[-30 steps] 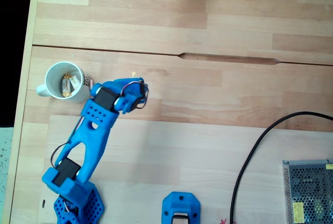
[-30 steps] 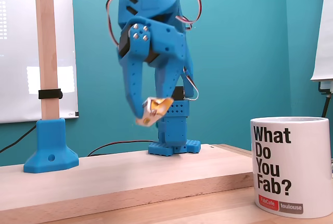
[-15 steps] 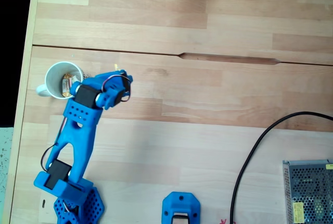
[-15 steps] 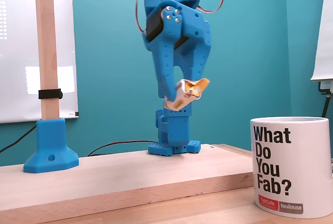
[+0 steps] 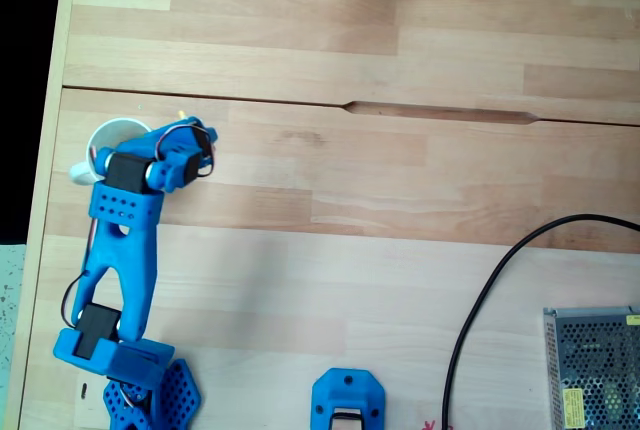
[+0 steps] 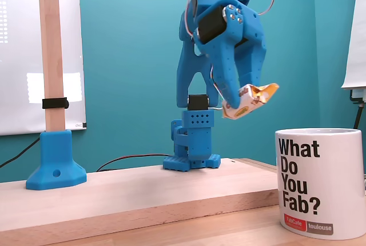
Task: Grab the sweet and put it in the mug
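Wooden table [image 5: 400, 280]: blue gripper [image 6: 243, 94] clamps the sweet [image 6: 250, 99] in the air just beside the mug [image 6: 320, 182]

Open air between gripper [image 6: 243, 98] and mug [image 6: 320, 183] rim, nothing intervening

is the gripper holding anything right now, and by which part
Yes. The gripper is shut on the sweet, pinching the left part of its wrapped body; the yellowish twisted end sticks out to the right in the side fixed view.
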You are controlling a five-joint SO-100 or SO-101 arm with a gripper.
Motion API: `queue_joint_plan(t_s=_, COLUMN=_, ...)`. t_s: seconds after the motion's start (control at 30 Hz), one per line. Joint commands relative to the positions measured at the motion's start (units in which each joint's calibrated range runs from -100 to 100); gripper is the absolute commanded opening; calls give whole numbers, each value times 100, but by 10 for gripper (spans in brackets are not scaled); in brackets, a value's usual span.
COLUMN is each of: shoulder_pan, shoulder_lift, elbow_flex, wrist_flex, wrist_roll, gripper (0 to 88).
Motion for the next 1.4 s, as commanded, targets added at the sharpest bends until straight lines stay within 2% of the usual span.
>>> queue_joint_plan(t_s=0.0, shoulder_pan=-124, shoulder_lift=-549, elbow_flex=-411, wrist_flex=-49, wrist_roll=-29, gripper=64)
queue_joint_plan(t_s=0.67, shoulder_pan=-1047, shoulder_lift=-403, elbow_flex=-465, wrist_flex=32, wrist_roll=-24, gripper=64)
queue_joint_plan(t_s=1.03, shoulder_pan=-1932, shoulder_lift=-412, elbow_flex=17, wrist_flex=-57, wrist_roll=-24, gripper=64)
queue_joint_plan(t_s=1.37, shoulder_pan=-2049, shoulder_lift=-429, elbow_flex=71, wrist_flex=-49, wrist_roll=-24, gripper=64)
